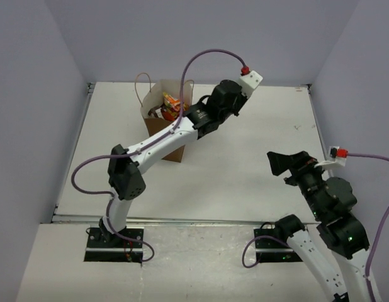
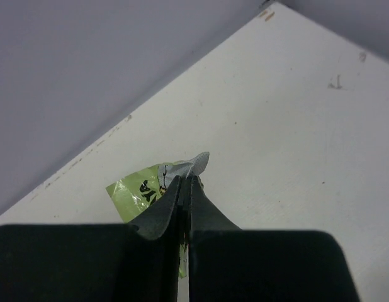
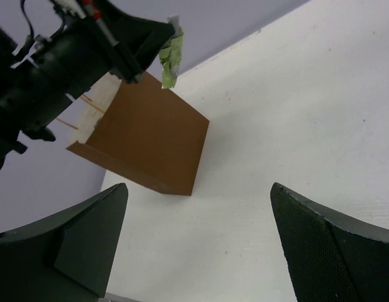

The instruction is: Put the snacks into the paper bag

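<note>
Green packet pinched by left end effector, wrist views only; right end effector spread.

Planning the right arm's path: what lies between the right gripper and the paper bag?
The left arm, with the green packet; the right wrist view shows it in front of the paper bag's opening.

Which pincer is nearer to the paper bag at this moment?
Left. The left pincer hangs in the air to the right of the paper bag, shut on a green packet; the right pincer, open, sits far off to its right.
</note>
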You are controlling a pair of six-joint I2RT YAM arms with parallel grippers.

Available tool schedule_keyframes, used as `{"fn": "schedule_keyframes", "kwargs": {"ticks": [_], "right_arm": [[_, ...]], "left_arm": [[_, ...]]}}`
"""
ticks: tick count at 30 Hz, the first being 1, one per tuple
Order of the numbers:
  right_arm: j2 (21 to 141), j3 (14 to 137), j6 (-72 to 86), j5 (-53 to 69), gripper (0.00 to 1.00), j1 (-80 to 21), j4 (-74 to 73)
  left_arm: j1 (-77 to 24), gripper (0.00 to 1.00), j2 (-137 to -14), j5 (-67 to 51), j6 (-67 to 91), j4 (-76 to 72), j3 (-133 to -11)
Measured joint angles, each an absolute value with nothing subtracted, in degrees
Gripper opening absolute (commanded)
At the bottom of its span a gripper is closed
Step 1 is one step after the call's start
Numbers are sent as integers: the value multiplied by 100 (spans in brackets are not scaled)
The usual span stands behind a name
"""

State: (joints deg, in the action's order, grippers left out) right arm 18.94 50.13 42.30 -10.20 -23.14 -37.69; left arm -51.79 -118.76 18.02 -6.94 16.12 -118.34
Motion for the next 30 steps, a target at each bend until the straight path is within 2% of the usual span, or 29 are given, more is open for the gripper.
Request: {"fn": "schedule_keyframes", "kwargs": {"ticks": [5, 14, 20, 24, 30], "right_arm": [[1343, 4910, 4254, -1251, 97, -2314, -3708], [1592, 4646, 4292, -1225, 97, -2314, -3555], [1841, 4508, 4316, -1031, 97, -2314, -3483], [1887, 4453, 4329, -897, 97, -2314, -3452], [1885, 4453, 4329, -794, 97, -2311, -3367]], "left_arm": [[-5094, 0, -10862, 1273, -102, 1507, -11166], [-5028, 0, -8812, 220, 561, 996, -9585], [-4525, 0, -7461, 25, 720, 552, -8991], [-4056, 0, -7002, 19, 757, 475, -8753], [-3402, 0, -6949, -176, 781, 563, -8458]]}}
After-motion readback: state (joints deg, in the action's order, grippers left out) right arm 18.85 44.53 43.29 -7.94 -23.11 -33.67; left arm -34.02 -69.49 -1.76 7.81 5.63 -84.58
